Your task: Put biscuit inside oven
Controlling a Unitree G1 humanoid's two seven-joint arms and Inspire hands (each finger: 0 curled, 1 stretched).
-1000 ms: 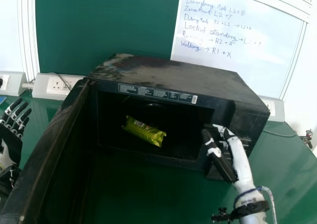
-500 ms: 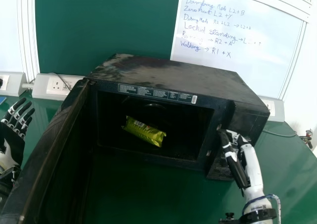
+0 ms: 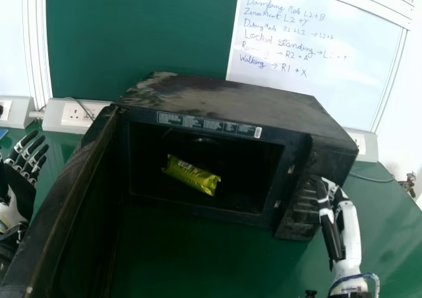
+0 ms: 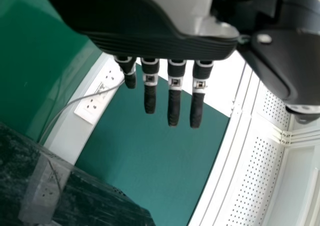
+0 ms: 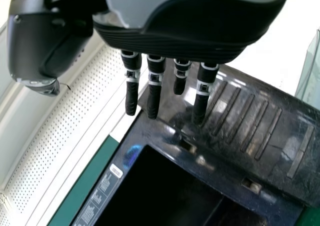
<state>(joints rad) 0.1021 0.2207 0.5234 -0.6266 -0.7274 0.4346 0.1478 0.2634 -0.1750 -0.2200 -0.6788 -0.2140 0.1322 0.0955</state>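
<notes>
Since the biscuit (image 3: 192, 175) is lying inside the oven (image 3: 231, 100), slanted and a bit left of the middle of its opening, I'd say the putting-in part is basically done and what's left is getting out cleanly. My right hand (image 3: 333, 235) is by the oven's front right corner, in front of the control panel (image 3: 300, 206), fingers (image 5: 154, 101) pretty much straight and holding nothing; can't tell if they're touching the panel. Best bet imo: back straight off toward the counter's (image 3: 389, 225) near edge before swinging wide, so no fingertip snags that corner or nudges the oven. Door's (image 3: 66, 186) wide open on the left, with my left hand (image 3: 18, 182) beyond it, open and empty, so I'd avoid bumping that too.
</notes>
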